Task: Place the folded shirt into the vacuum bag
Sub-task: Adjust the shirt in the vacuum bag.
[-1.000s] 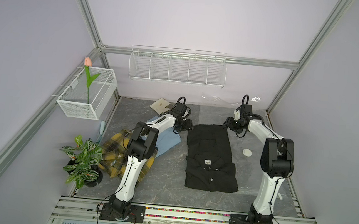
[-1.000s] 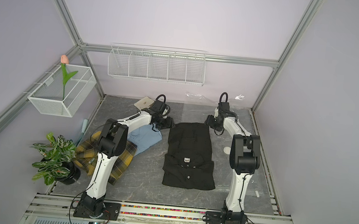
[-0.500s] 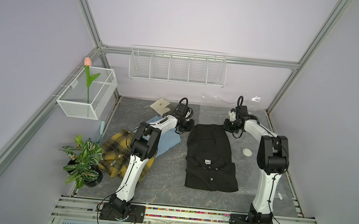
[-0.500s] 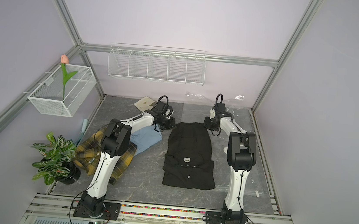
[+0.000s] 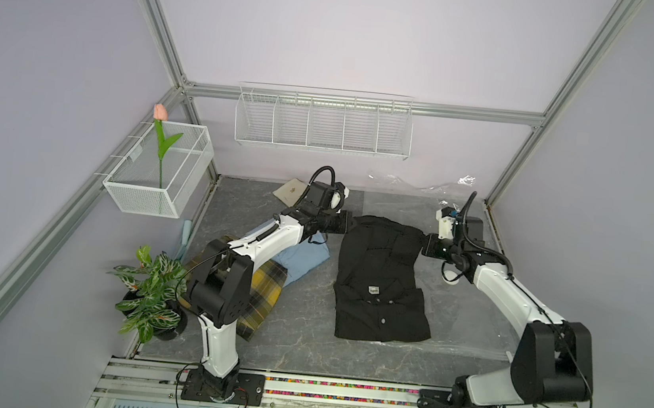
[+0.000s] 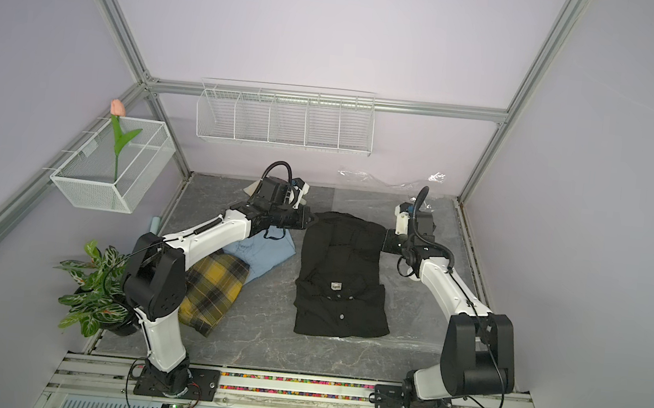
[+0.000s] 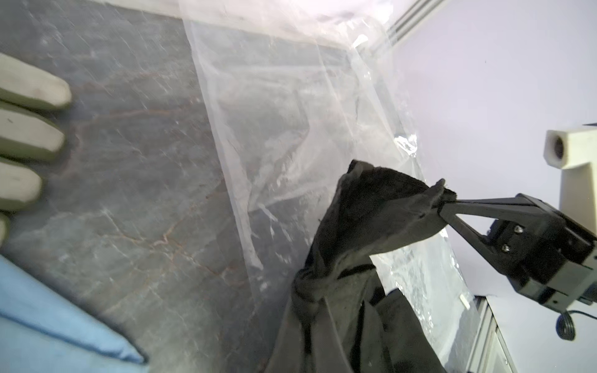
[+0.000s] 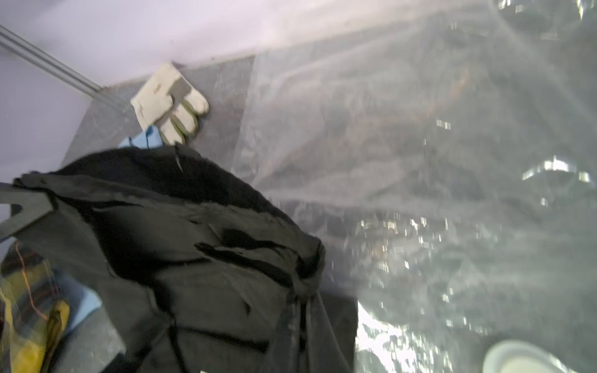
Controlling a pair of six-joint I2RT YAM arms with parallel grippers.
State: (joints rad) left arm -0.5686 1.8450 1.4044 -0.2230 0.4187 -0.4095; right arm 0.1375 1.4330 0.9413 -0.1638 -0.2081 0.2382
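The black folded shirt [image 5: 381, 285] lies mid-table over the flat clear vacuum bag [image 5: 475, 311], which spreads to the right and back wall; its round white valve [image 5: 451, 277] shows beside the right arm. My left gripper [image 5: 350, 225] is shut on the shirt's far left corner, and my right gripper [image 5: 423, 240] is shut on the far right corner. In the left wrist view the shirt [image 7: 371, 210] is pinched in my left gripper [image 7: 307, 300] and hangs raised from the right gripper [image 7: 444, 206] over the bag [image 7: 290, 113]. In the right wrist view the right gripper [image 8: 302, 287] pinches the shirt [image 8: 193, 242].
A pale work glove [image 5: 291, 189] lies at the back left. A blue cloth [image 5: 303, 258] and a yellow plaid garment [image 5: 262, 293] lie under the left arm. A potted plant [image 5: 150, 290] stands at the front left. Wire baskets [image 5: 323, 122] hang on the walls.
Both grippers went from open to shut on the shirt's far corners. The far edge of the shirt is now lifted well off the plastic.
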